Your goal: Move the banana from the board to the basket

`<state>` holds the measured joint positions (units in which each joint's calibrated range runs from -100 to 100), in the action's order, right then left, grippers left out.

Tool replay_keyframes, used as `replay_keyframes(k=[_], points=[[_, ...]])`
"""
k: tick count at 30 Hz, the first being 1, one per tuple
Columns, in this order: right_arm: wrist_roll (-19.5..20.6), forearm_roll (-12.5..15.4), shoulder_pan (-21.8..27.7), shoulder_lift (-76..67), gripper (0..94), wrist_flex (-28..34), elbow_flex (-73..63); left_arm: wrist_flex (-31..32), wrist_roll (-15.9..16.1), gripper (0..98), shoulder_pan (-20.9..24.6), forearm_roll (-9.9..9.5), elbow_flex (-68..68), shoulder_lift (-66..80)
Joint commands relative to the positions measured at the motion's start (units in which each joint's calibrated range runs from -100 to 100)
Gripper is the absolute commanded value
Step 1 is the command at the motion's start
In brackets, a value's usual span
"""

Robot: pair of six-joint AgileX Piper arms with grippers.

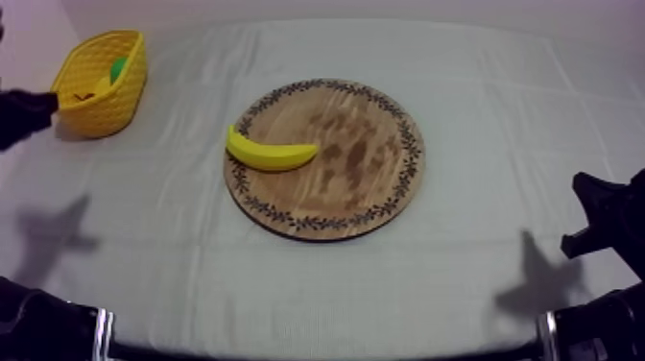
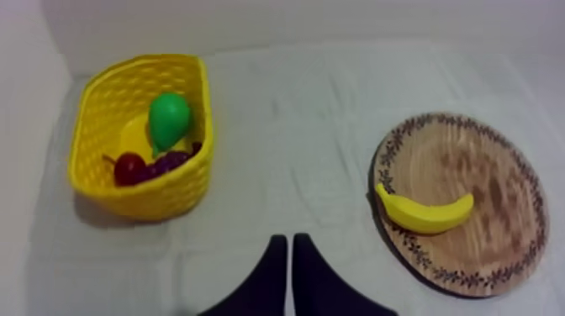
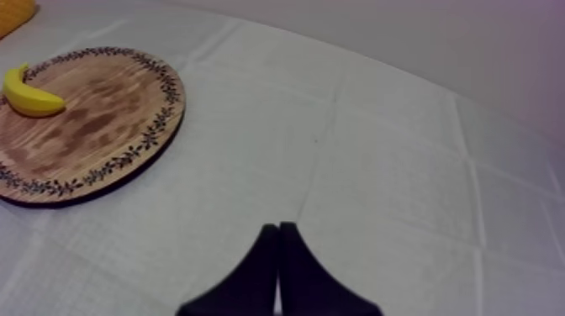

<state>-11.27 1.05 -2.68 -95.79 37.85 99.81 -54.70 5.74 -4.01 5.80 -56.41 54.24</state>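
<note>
We had the banana [image 1: 272, 154] on the wooden board's [image 1: 370, 168] left rim, toward the yellow basket [image 1: 96, 108] at the table's [image 1: 499, 96] far-left corner. Both jaws closed, empty; left jaws looked best placed.

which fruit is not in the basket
The banana: it lies on the wooden board, while the pear, grapes and small red fruit sit inside the yellow basket.

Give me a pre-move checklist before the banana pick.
1. Banana on the wooden board, nothing on it: ok, at the rim nearest the yellow basket.
2. Basket has room: ok, bare interior shows beside the pear, small red fruit and grapes.
3. Left gripper open for the grasp: not ok, shut on nothing.
4. Right gripper out of the way: ok, shut, over bare cloth.
5. Cloth between board and basket free: ok.
</note>
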Motion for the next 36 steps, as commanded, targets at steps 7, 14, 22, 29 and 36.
replay_keyframes(k=[7, 14, 22, 29, 36], points=[[0.0, 0.0, 0.0, 0.0, 0.2, 0.0, 0.0, -14.6, 8.5, 0.0, -2.7, -0.76, 30.7, -25.1], [0.0, 0.0, 0.0, 0.0, 0.2, 0.0, 0.0, -20.9, 10.7, 0.0, -7.2, -2.21, 40.6, -34.4], [0.0, 0.0, 0.0, 0.0, 0.2, 0.0, 0.0, -23.5, 10.4, 0.0, -14.8, -4.88, 44.0, -40.8], [0.0, 0.0, 0.0, 0.0, 0.2, 0.0, 0.0, -25.1, 10.3, 0.0, -18.5, -5.38, 44.5, -45.7], [0.0, 0.0, 0.0, 0.0, 0.2, 0.0, 0.0, -25.2, 10.2, 0.2, -19.5, -5.42, 44.0, -51.5]])
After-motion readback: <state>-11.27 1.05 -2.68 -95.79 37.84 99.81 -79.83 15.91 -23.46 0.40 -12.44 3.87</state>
